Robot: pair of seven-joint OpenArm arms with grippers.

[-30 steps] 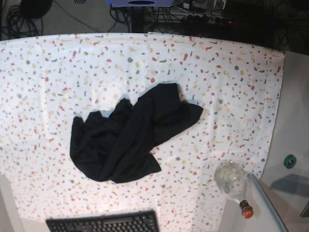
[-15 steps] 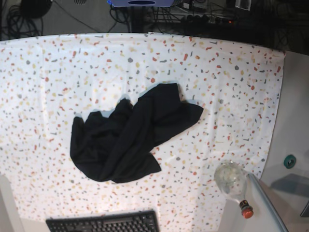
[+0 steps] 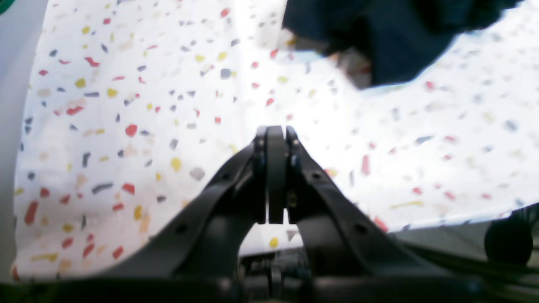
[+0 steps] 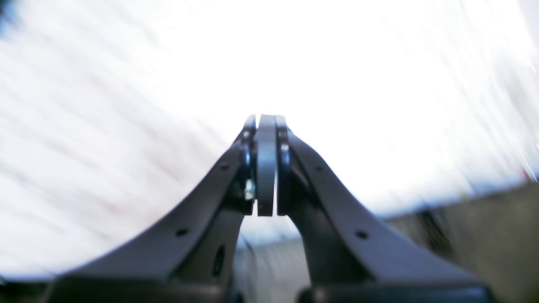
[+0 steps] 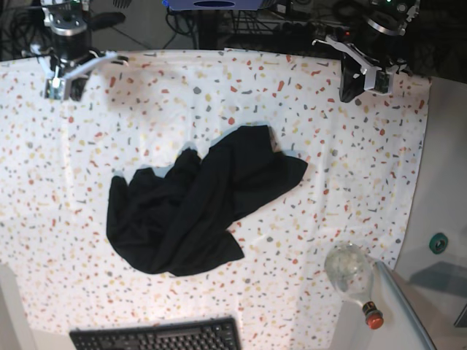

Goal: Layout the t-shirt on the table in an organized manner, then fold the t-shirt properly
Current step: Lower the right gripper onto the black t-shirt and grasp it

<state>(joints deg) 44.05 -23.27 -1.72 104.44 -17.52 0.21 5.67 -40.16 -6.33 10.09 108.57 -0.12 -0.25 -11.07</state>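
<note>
Clearly the work has hardly started. The t-shirt (image 5: pixel 193 204) lies crumpled in one dark heap near the middle of the surface (image 5: pixel 365 168), with folds over each other, so it must first be spread flat before any folding. Both arms are at the far edge, well apart from the cloth. The left claw (image 3: pixel 276 134), at the far right in the base view, has its jaws pressed together and holds nothing; its wrist view shows the shirt ahead of it. The right claw (image 4: pixel 266 122), at the far left, is also fully closed and empty. I judge that they must open before they can take the fabric. At the near right stands a clear bottle (image 5: pixel 352 275) with a red cap; what is inside I cannot tell.
</note>
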